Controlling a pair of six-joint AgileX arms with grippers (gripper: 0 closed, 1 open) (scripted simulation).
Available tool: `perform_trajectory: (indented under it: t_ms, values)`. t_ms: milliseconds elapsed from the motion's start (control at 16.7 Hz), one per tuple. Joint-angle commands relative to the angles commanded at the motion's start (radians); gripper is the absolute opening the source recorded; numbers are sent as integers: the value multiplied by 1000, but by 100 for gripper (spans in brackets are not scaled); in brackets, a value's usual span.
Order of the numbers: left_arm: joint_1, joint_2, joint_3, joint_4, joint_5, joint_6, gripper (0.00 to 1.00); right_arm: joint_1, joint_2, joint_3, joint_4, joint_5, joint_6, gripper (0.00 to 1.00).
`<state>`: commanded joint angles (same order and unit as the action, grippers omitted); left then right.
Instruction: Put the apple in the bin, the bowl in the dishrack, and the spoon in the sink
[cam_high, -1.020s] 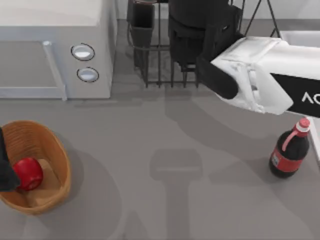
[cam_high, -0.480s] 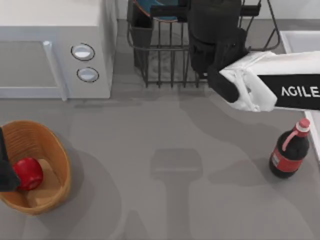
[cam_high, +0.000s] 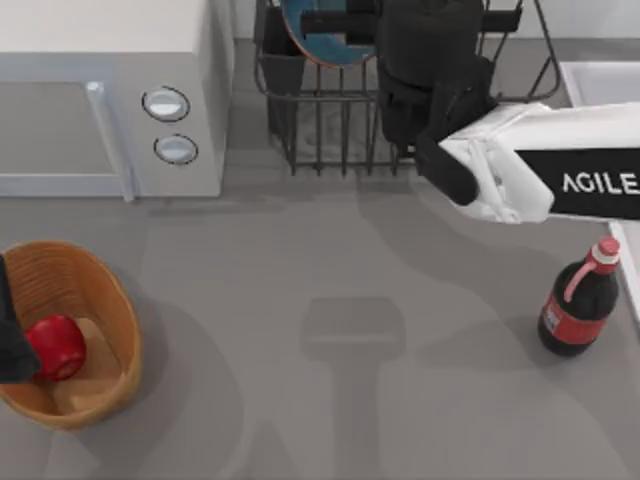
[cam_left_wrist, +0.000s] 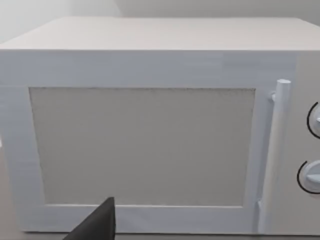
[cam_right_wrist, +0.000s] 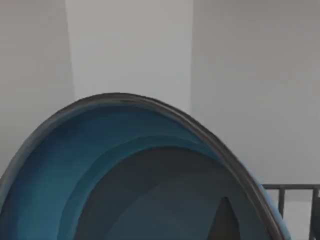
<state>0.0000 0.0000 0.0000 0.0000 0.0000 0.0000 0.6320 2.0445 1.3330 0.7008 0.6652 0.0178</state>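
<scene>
The blue bowl (cam_high: 325, 35) stands on edge among the tines at the back of the dark wire dishrack (cam_high: 320, 120). Its blue inside (cam_right_wrist: 100, 165) looms close in the right wrist view. My right gripper (cam_high: 372, 25) hangs over the rack right beside the bowl, its black body covering the rack's middle. The red apple (cam_high: 58, 346) lies inside the wicker bin (cam_high: 105, 300) at the lower left. My left gripper (cam_high: 8, 345) sits at the table's left edge, against the bin next to the apple. A strip of the white sink (cam_high: 600, 75) shows at the right. The spoon is out of view.
A white microwave (cam_high: 100, 90) with two round knobs fills the back left, and its door (cam_left_wrist: 145, 145) faces the left wrist camera. A dark red-capped bottle (cam_high: 580, 305) stands at the right, near the sink's edge. Grey tabletop spreads between bin and bottle.
My right arm sank lower over the dishrack, then held still. The bowl came into sight at the rack's back and shows more now. The left arm, bin and apple stayed put.
</scene>
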Motion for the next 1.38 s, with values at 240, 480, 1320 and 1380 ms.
perform_trajectory:
  t_ms: [240,480,1320,1380]
  values:
    - [0,0,0,0,0,0,100,0,0,0,0,0,0,90]
    - [0,0,0,0,0,0,100,0,0,0,0,0,0,100]
    - [0,0,0,0,0,0,100,-108,-273,-193,-122,-116,-3,100]
    - [0,0,0,0,0,0,100,-131,-352,-246,-147,-140,-4,100]
